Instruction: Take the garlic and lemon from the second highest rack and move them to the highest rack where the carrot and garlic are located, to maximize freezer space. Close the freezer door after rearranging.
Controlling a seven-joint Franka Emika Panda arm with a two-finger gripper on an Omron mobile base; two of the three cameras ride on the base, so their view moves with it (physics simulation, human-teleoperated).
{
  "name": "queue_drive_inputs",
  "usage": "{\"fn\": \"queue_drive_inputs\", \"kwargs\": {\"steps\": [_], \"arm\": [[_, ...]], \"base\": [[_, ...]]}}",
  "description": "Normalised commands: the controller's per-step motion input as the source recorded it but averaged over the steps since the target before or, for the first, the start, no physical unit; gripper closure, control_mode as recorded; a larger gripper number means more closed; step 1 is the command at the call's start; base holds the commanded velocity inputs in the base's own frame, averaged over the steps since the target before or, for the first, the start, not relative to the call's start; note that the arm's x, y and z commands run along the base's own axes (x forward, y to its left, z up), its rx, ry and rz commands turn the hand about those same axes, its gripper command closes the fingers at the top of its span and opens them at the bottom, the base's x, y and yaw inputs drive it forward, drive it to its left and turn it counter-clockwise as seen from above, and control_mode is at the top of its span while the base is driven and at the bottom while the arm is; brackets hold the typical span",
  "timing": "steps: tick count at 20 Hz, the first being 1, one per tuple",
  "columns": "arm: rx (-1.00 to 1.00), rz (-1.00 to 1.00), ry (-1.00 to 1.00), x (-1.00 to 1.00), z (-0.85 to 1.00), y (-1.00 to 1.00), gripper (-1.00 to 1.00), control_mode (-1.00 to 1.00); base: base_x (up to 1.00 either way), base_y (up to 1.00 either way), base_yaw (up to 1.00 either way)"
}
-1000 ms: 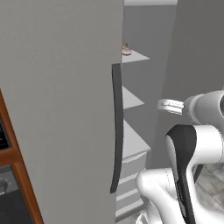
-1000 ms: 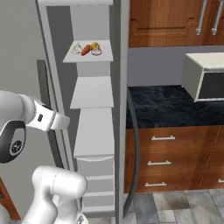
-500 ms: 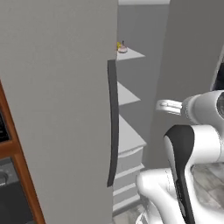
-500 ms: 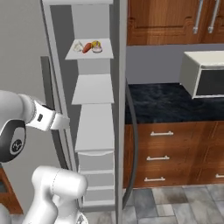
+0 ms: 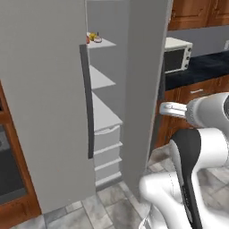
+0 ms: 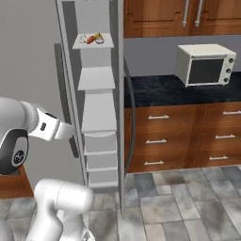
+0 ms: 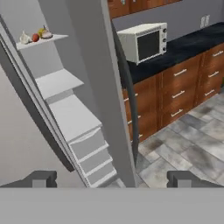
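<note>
With the gripper [image 7: 112, 178] spread wide and empty, the half-open freezer door [image 5: 42, 103] could catch the arm's elbow while being swung shut.

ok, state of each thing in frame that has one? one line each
freezer door: open, swung wide
highest rack: holds the lemon, garlic and a red-orange item
second highest rack: bare
pincer: open, holding nothing
microwave: door shut
base cabinet drawers: all shut

Wooden cabinets [image 6: 188, 136], grey tiled floor [image 6: 188, 207]
</note>
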Motion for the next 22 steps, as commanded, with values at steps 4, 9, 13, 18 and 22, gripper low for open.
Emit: {"fn": "queue_drive_inputs", "kwargs": {"steps": [4,9,13,18,22], "arm": [[0.0,0.0,0.0,0.0,0.0,0.0,-1.0,1.0],[0.0,0.0,0.0,0.0,0.0,0.0,-1.0,1.0],[0.0,0.0,0.0,0.0,0.0,0.0,-1.0,1.0],[0.0,0.0,0.0,0.0,0.0,0.0,-1.0,1.0],[0.0,0.0,0.0,0.0,0.0,0.0,-1.0,1.0]], "base": [[-0.54,-0.72,-0.48],[0.26,-0.79,0.0],[0.57,-0.83,0.04],[0.84,-0.55,0.48],[0.9,-0.46,0.64]]}}
